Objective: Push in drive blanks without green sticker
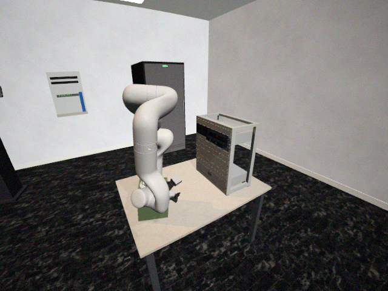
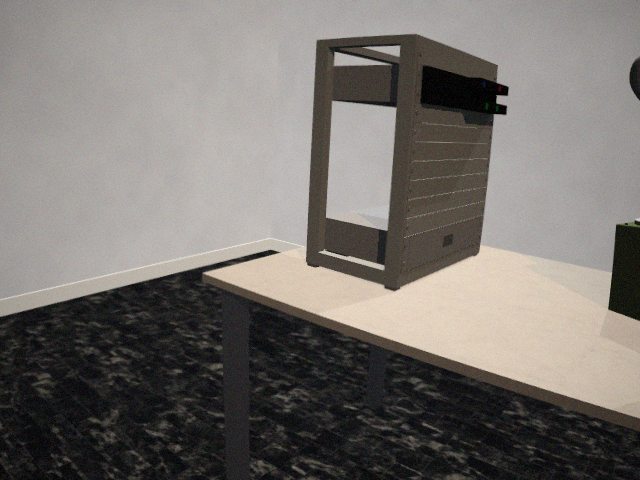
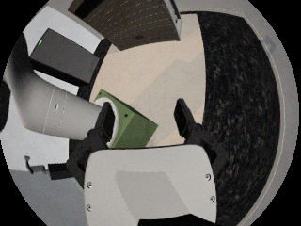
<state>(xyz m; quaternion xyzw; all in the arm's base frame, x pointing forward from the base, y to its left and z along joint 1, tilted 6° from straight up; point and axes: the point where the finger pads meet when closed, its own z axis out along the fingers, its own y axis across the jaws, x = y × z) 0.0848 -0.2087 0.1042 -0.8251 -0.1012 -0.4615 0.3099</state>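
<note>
The grey rack (image 1: 237,181) (image 2: 398,170) (image 3: 134,22) stands at the far right of the table (image 1: 194,216) (image 2: 465,320). The black storage chassis (image 1: 204,130) (image 2: 444,87) sits in its top slot. Blanks stand out of the chassis front at its right end. The upper two carry a blue sticker (image 2: 483,83) and a red sticker (image 1: 217,136) (image 2: 499,88). The lower two carry green stickers (image 1: 216,143) (image 2: 496,108). My gripper (image 1: 176,188) (image 3: 144,107) is open and empty. It hangs high over the table beside the arm's base, far from the rack's front.
The arm stands on a green base block (image 1: 150,215) (image 2: 626,268) (image 3: 134,128) at the table's left. A dark server cabinet (image 3: 63,56) stands on the floor behind the table. The table edges drop to a dark floor.
</note>
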